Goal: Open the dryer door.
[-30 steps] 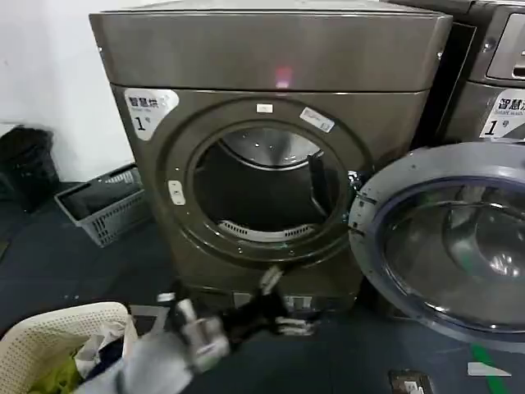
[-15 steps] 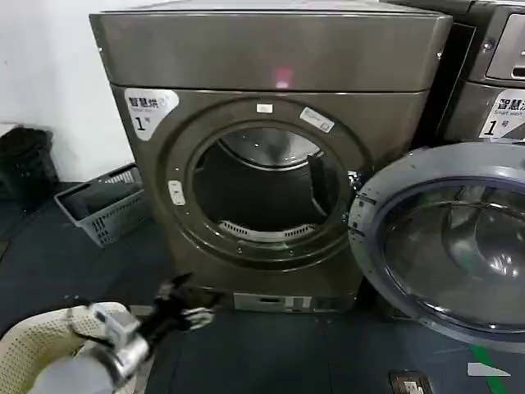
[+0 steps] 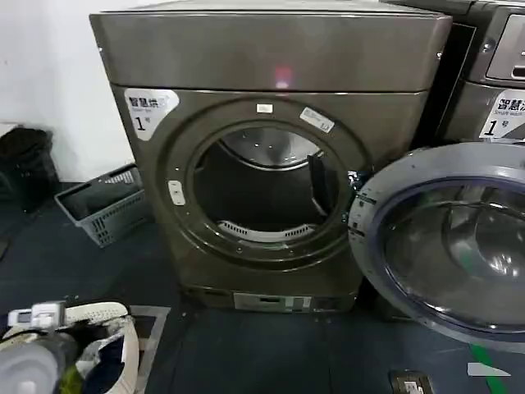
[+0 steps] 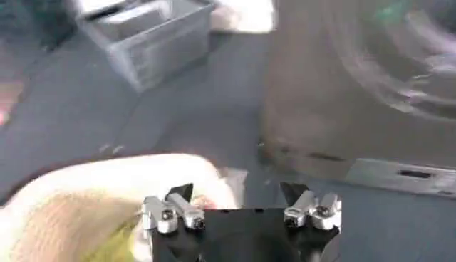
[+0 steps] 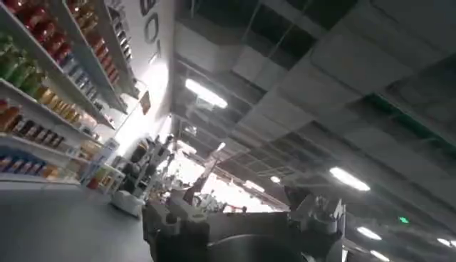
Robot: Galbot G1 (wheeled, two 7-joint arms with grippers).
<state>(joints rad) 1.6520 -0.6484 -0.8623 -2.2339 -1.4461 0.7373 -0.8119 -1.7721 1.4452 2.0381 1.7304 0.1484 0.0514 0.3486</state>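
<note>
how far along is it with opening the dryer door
Done: the dryer door hangs swung wide to the right, grey inner face out, and the drum opening is fully exposed. In hand: nothing; the left gripper is open, holds nothing, and sits low over the cream laundry basket, away from the dryer. Left: apparently nothing on the door itself.

We read white sticker (image 3: pixel 150 109) on dryer (image 3: pixel 271 57) front, upper left: Chinese characters, tiny line under them too small for us, then big "1" below. Same kind of sticker (image 3: pixel 502 113) on neighbour machine (image 3: pixel 492 49) at right edge, also "1" under Chinese text. Small white labels above and right of drum opening, can't make those out. Right wrist view: big dark letters on wall (image 5: pixel 153 21), we get something like "BOT", cut off.
</note>
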